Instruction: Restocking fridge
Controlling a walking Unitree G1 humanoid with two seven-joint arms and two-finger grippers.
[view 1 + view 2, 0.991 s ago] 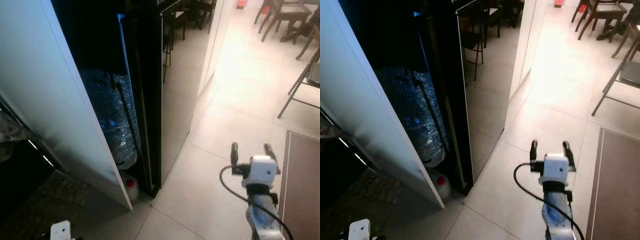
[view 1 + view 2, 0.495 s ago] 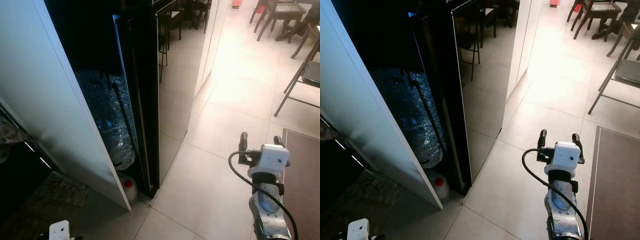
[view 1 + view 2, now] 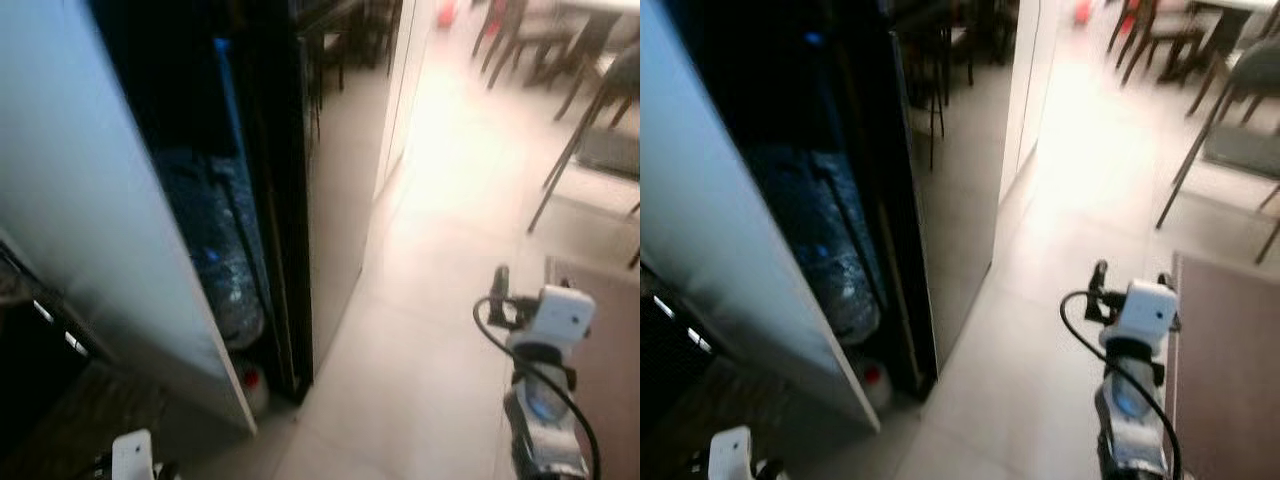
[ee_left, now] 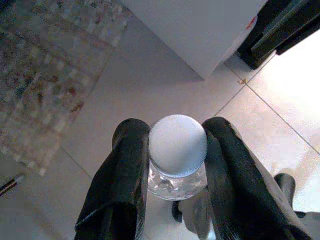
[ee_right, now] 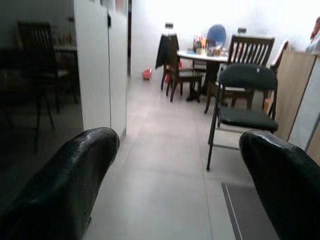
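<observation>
carrying step: left end effector (image 4: 172,165) clamped on a white-capped bottle (image 4: 177,150), right end effector (image 5: 175,185) apart and empty at lower right. next, probably approach the fridge (image 3: 270,150) at upper left.

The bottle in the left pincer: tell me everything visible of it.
The bottle shows from above in the left wrist view: a round white ribbed cap over a clear neck and shoulder. The left pincer has both black fingers pressed against the neck, just under the cap. It hangs above pale floor tiles; its body is hidden.
</observation>
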